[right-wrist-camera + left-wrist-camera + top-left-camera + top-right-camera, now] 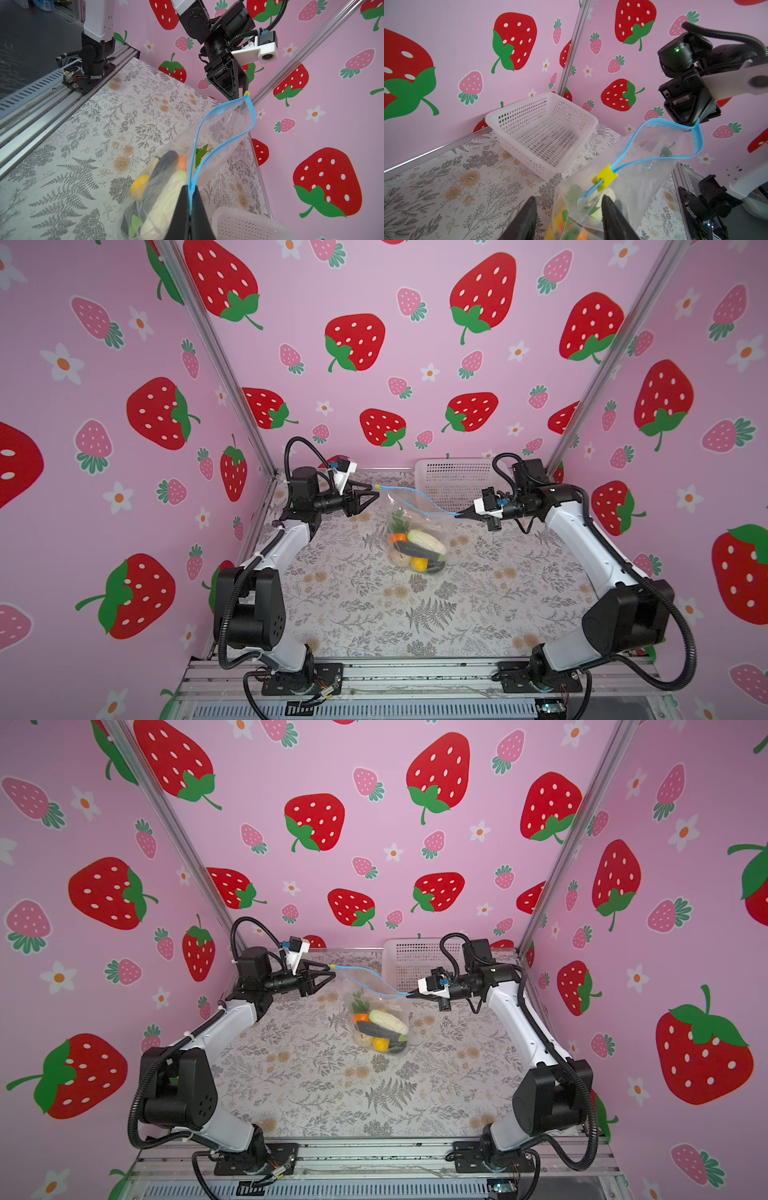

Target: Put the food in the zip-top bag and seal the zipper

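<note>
Pink strawberry-print walls enclose a floral-patterned surface point(415, 614), and at its far edge stands a white perforated plastic basket point(525, 116) with nothing in it. Just in front of the basket hangs the crinkly transparent zip-top bag point(436, 522), strung up by its mouth between the two arms; whether its bottom rests on the surface I cannot tell. The food point(419, 547), small toy fruits and vegetables in cream-white, orange, yellow, dark grey and leafy green, lies heaped in the bag's bottom. None shows in the basket or loose beside it, so the filling looks done. Sealing is what remains. The thin light blue zipper point(698, 139) gapes, its two halves bowed apart along nearly the whole mouth, and its small yellow slider point(605, 177) sits at the end farther from the basket. The right tool point(190, 188) is clamped tight on the zipper's end nearer the basket. The left tool point(569, 198) stands about half open with the bag's corner between its fingers, just short of the slider, and no clear pinch shows.
</note>
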Tool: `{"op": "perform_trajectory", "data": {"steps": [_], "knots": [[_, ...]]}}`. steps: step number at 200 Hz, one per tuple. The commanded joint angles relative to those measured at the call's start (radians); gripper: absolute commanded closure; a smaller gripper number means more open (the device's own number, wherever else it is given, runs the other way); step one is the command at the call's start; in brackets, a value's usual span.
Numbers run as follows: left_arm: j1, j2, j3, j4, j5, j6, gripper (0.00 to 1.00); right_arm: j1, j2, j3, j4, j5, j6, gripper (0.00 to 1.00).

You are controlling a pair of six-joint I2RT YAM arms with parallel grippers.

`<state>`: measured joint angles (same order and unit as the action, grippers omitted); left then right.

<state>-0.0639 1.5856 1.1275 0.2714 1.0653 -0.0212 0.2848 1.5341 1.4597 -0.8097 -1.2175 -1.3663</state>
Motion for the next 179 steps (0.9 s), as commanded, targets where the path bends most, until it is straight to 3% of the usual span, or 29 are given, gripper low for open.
{"op": "perform_trajectory", "data": {"steps": [1,49,175,179], "knots": [[-0.008,0.002,0.048,0.005,0.041,0.031,0.49,-0.009,0.014,0.031,-0.040,-0.046,-0.020,1.00],[-0.010,0.017,0.077,-0.047,0.056,0.053,0.57,-0.009,0.029,0.036,-0.017,-0.047,-0.001,1.00],[-0.011,0.018,0.094,-0.083,0.069,0.048,0.93,-0.012,0.024,0.035,-0.022,-0.040,0.001,1.00],[-0.010,0.017,0.094,-0.083,0.068,0.046,0.98,-0.013,0.022,0.033,-0.022,-0.040,0.001,1.00]]}}
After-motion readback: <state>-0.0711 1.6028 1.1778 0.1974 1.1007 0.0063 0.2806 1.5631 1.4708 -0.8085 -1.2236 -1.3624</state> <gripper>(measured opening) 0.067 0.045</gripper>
